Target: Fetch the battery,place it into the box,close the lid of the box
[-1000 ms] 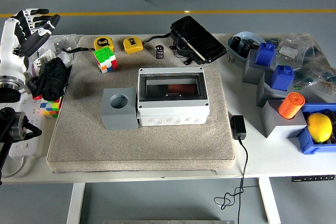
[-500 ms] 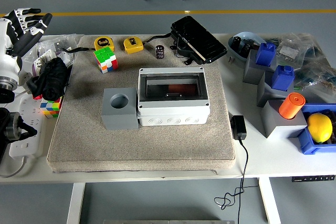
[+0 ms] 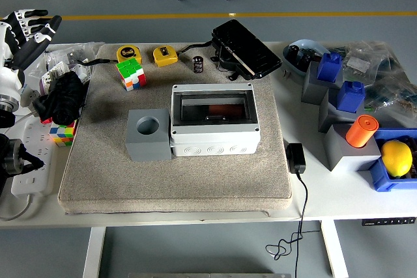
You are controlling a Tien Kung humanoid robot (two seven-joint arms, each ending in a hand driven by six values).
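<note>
1. Near edge: grey mat (image 3: 176,190) covers the middle of the table (image 3: 339,190). Nothing of the task lies on its front part.
2. Mid mat: grey box (image 3: 214,120), long axis left-right. It looks closed, with a dark clear panel on top; I can't tell for sure whether it is latched. A grey block (image 3: 149,134) with a round hole touches its left side.
3. Far strip of mat: a small dark cylinder standing upright, so its long axis is vertical. It sits just behind the box, between a yellow tape (image 3: 165,55) and a black case (image 3: 245,49). Cube (image 3: 130,73) is further left.
4. Left hand (image 3: 29,27): at the far-left edge, raised beyond the table's left corner, fingers spread wide and holding nothing. The dark cylinder lies to its right and slightly nearer the camera, well apart, with the cube and both tapes between them.
5. Right hand: not in view.
6. Judgement: the left is the only hand available, but it has drawn back to the left, so probably no reach is coming.
7. Judgement: task looks done; the battery is inside the box.
</note>
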